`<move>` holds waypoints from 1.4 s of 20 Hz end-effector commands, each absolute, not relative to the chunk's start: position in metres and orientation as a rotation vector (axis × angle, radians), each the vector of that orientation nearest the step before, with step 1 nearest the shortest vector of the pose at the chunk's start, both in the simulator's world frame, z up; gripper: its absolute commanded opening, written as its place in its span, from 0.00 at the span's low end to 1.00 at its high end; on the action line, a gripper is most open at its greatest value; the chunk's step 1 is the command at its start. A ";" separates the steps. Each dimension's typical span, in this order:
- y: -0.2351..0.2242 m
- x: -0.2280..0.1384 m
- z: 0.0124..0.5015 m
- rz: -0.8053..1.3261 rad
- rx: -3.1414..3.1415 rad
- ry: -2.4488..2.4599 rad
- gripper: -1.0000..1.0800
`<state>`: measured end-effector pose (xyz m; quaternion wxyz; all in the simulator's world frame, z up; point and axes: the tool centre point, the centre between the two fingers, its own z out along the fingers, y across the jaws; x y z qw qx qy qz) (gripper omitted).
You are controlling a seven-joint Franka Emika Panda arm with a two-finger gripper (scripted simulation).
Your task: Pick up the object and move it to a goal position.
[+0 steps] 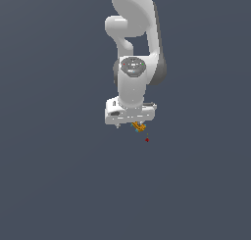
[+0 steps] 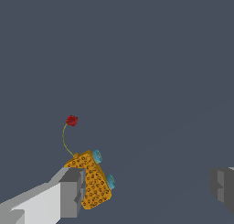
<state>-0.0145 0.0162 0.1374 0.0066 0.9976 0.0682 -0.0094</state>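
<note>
The object, a tiny orange-yellow studded block [image 2: 93, 184] with teal bits at its edge, lies tilted against one grey finger [image 2: 73, 193]. The other finger [image 2: 224, 186] stands far from it, so my gripper [image 2: 148, 189] is open and not clamped on the block. In the exterior view the block [image 1: 139, 127] sits just below the white hand, under the side of the gripper [image 1: 130, 125] at the exterior view's right. The object's small dark-red end [image 2: 71, 120], joined to it by a thin pale line, lies close beyond the block; it also shows in the exterior view [image 1: 146, 139], a little below and right of the block.
The white arm [image 1: 132, 48] reaches down from the top of the exterior view. The ground [image 1: 59, 175] is a plain dark grey-blue surface with no other objects in view.
</note>
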 end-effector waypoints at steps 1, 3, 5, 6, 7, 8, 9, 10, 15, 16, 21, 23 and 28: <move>0.025 -0.020 0.128 -0.027 3.113 0.303 0.96; 0.033 -0.026 0.119 -0.024 3.104 0.392 0.96; 0.043 -0.032 0.108 -0.021 3.090 0.494 0.96; 0.048 -0.036 0.103 -0.019 3.082 0.547 0.96; 0.053 -0.040 0.098 -0.017 3.073 0.597 0.96; 0.057 -0.043 0.094 -0.015 3.065 0.644 0.96; 0.062 -0.047 0.090 -0.013 3.056 0.687 0.96; 0.065 -0.050 0.086 -0.011 3.048 0.728 0.96; 0.080 -0.063 0.072 -0.004 3.013 0.880 0.96; 0.082 -0.065 0.070 -0.003 3.007 0.901 0.96; 0.087 -0.070 0.065 0.000 2.992 0.957 0.96; 0.087 -0.069 0.066 -0.002 2.994 0.950 0.96; 0.087 -0.070 0.058 -0.002 2.994 0.951 0.96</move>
